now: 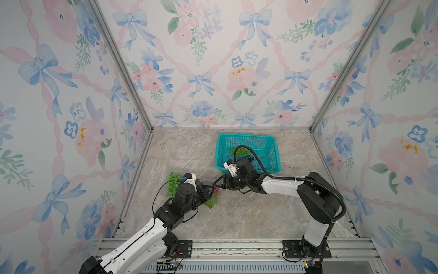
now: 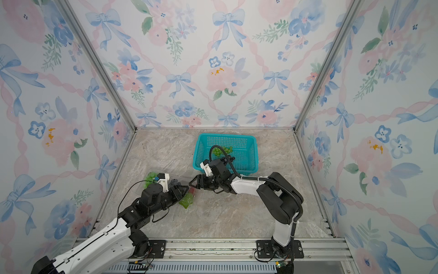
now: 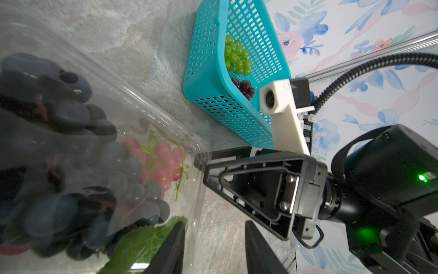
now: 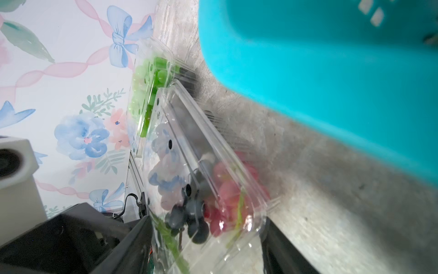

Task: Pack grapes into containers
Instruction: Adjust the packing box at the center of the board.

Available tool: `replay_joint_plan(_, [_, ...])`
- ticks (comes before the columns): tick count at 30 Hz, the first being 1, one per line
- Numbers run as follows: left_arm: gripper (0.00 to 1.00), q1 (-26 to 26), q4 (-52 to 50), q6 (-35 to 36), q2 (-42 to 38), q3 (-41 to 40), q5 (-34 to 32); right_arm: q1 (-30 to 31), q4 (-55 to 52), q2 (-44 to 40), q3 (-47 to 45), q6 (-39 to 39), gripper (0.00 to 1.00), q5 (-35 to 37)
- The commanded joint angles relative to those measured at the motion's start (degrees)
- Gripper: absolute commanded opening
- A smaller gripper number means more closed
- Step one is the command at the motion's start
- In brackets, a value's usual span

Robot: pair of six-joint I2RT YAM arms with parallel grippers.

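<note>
Stock on the marble-look table (image 1: 237,213). Containers, clear clamshell: two, lying end to end near the left wall. The far container (image 4: 166,51) holds one mass of green grapes (image 1: 173,181), and I cannot count its separate bunches. The near container (image 4: 225,142) holds dark grapes (image 3: 59,113), one red bunch (image 3: 163,163) and one green leaf (image 3: 142,242) at its near end; I cannot tell whether its lid is latched. Teal basket (image 1: 246,135): one, behind the containers, with two bunches left in it, one green bunch (image 3: 237,57) and one dark bunch (image 3: 246,87).

Handling, as I judge it: the boxes are light, thin-walled and slick. They would likely buckle or skid under a hard squeeze, so they are best taken by the stiffer rim or end flange. The bunches look soft and knobbly, and are easiest to pinch at the stem or across the cluster.

The left gripper (image 3: 214,223) has its fingers partly apart, with the near container's end wall in the gap and nothing clamped. The right gripper (image 4: 207,218) has its fingers spread wide on either side of that box's same end. One finger is right at a corner, but I cannot tell whether they press on the box.
</note>
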Motion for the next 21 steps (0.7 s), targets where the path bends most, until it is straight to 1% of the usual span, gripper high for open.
replay_joint_plan(1, [0.45,0.3,-0.4,2.6,1.1,1.6,-0.6,-1.7,3.8,3.1,2.2,1.2,0.71,-2.5])
replay_joint_plan(5, [0.45,0.3,-0.5,6.3,4.2,2.9,0.3,-3.4,3.8,0.2,-0.6,0.4,0.71,-2.1])
replay_joint_plan(8, [0.45,0.5,-0.6,10.7,8.2,5.1,0.3,-4.2,4.9,-4.1,-5.8,1.1,0.72,-1.9])
replay_joint_plan(11, [0.43,0.8,-0.7,14.2,13.2,8.2,1.6,-3.6,6.8,-8.2,-11.4,2.5,0.71,-1.9])
replay_joint_plan(13, [0.43,1.0,-0.8,16.4,15.7,10.2,2.1,-2.2,8.9,-10.4,-14.8,4.0,0.66,-1.2])
replay_joint_plan(16, [0.42,1.9,-1.6,20.1,18.9,12.7,1.5,1.4,9.5,-13.0,-18.1,4.9,0.54,0.6])
replay_joint_plan(19, [0.41,3.4,-2.5,23.1,21.5,14.5,1.3,5.0,12.7,-13.8,-20.4,7.4,0.42,2.4])
replay_joint_plan(20, [0.41,3.9,-2.7,23.8,22.1,14.9,1.2,5.9,14.5,-13.6,-20.9,8.6,0.39,2.6])
replay_joint_plan(21, [0.41,4.4,-2.9,24.2,22.6,15.1,1.2,6.8,16.5,-13.3,-21.5,9.9,0.39,2.7])
